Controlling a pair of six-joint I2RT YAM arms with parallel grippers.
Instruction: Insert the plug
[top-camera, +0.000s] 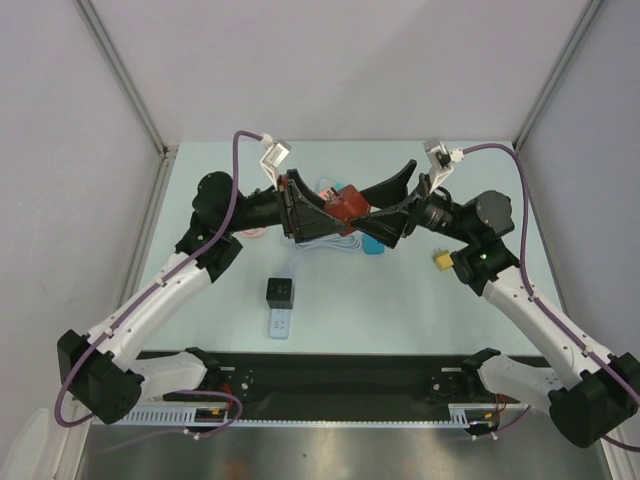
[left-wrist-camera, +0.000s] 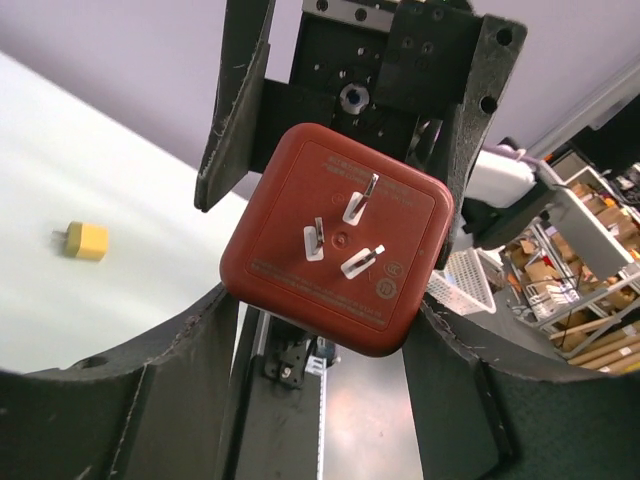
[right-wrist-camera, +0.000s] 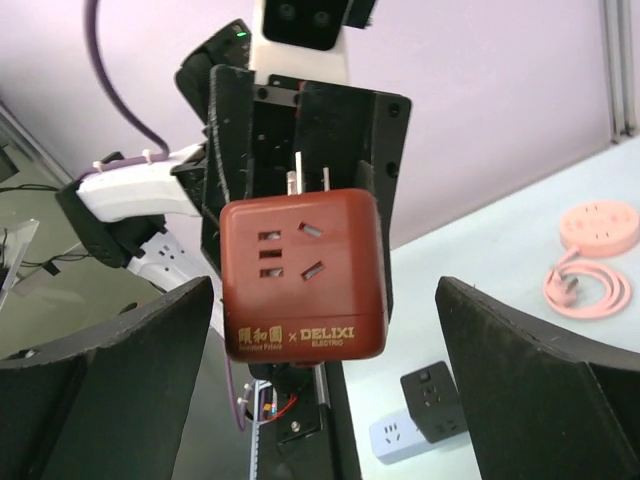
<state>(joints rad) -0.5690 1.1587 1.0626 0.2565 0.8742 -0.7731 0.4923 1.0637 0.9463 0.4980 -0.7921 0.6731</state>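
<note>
Left claw fingers (left-wrist-camera: 150, 400): closest to my lens in the left wrist view, pressed on two opposite sides of the red cube adapter (left-wrist-camera: 335, 235). So the left claw (left-wrist-camera: 320, 300) is holding it, clear of the tabletop (left-wrist-camera: 60, 150).
Prongs (left-wrist-camera: 345, 230): three flat pins face my lens, pointing back into the holding claw rather than out toward any socket.
Right claw (left-wrist-camera: 355, 110): beyond the cube, spread wide, its fingers standing off either side.
Yellow plug (left-wrist-camera: 82, 240): lies alone on the tabletop, well apart.
Socket face: only the right wrist view shows it, with slots and brand print turned to that lens. My own fingers there are wide and grip nothing.
Pink round socket (right-wrist-camera: 600, 225): on the tabletop with its cord coiled beside it, hidden from the left wrist.
White power strip (right-wrist-camera: 400, 435): below the cube, with a black cube adapter (right-wrist-camera: 432, 395) at its end; whether that one is plugged in I cannot tell.
Top external: the cube hangs between both claws over the far middle of the tabletop, with the strip nearer the bases and well apart. The pins can be made out here.
Handling: I judge a rigid, fairly light plastic shell with smooth faces that may slip, and stiff pins that could bend if driven askew.
Hold: flat side faces, keeping the pin face free. I reckon a handover is needed so the pins point outward.
</note>
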